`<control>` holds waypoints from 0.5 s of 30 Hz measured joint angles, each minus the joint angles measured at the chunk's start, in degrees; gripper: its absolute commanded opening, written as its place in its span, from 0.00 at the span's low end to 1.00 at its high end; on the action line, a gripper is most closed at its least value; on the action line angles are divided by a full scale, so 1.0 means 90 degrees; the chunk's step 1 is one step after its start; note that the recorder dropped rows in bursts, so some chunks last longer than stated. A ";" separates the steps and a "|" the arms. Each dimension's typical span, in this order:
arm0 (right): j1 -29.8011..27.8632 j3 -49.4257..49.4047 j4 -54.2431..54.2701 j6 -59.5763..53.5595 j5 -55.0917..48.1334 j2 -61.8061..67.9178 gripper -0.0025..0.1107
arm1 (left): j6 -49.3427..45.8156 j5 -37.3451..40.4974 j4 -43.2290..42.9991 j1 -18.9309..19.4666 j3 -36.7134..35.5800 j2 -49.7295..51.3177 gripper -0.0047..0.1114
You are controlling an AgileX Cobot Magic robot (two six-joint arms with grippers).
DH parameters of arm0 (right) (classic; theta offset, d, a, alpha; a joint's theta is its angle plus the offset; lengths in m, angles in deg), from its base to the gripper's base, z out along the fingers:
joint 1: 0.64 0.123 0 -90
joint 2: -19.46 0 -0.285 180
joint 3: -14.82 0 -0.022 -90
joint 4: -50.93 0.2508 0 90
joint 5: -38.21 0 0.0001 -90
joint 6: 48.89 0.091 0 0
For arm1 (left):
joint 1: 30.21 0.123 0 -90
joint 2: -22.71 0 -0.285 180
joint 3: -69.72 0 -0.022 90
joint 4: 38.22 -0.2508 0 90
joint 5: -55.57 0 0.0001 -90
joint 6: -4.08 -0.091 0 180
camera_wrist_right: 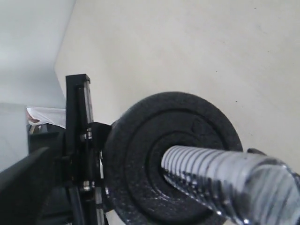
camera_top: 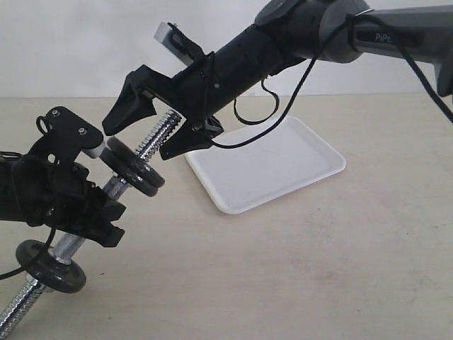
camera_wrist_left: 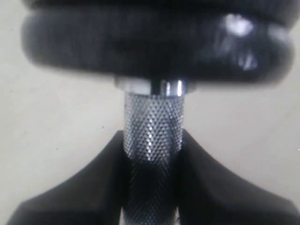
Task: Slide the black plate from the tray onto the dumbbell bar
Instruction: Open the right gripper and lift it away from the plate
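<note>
Your black plate (camera_top: 134, 170) is off the tray and threaded on the dumbbell bar (camera_top: 161, 131), sitting partway down the upper end. In the right wrist view the bar's coarse thread runs straight through the centre hole. So the main step looks done to me. What you have left is to clear the right arm and perhaps seat the plate further down. The exterior view is too soft for me to say whether the plate is hard against a second disc behind it.

The plate is thick, round and matte, with a raised rim and a slightly pebbled cast surface. The bar is bright chrome, with deep spiral thread at the end and fine diamond knurling in the middle, where a shiny collar sits just under the disc. Another black disc (camera_top: 51, 265) rides on the lower end.

Your right gripper (camera_top: 140, 140) has its claws spread wide on either side of the threaded end and is pinching nothing. Your left gripper (camera_wrist_left: 153, 154) is pinched on the knurled shaft, one black finger on each side, holding the bar tilted above the table (camera_top: 318, 269).

The tray (camera_top: 283, 163) lies well apart, smooth white plastic with rounded corners, a low lip and nothing in it.
</note>
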 measured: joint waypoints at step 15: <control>0.0000 0.0026 -0.0357 0.0101 0.0099 -0.0042 0.87 | 0.0000 0.0014 0.0000 0.0000 -0.0011 0.0011 0.07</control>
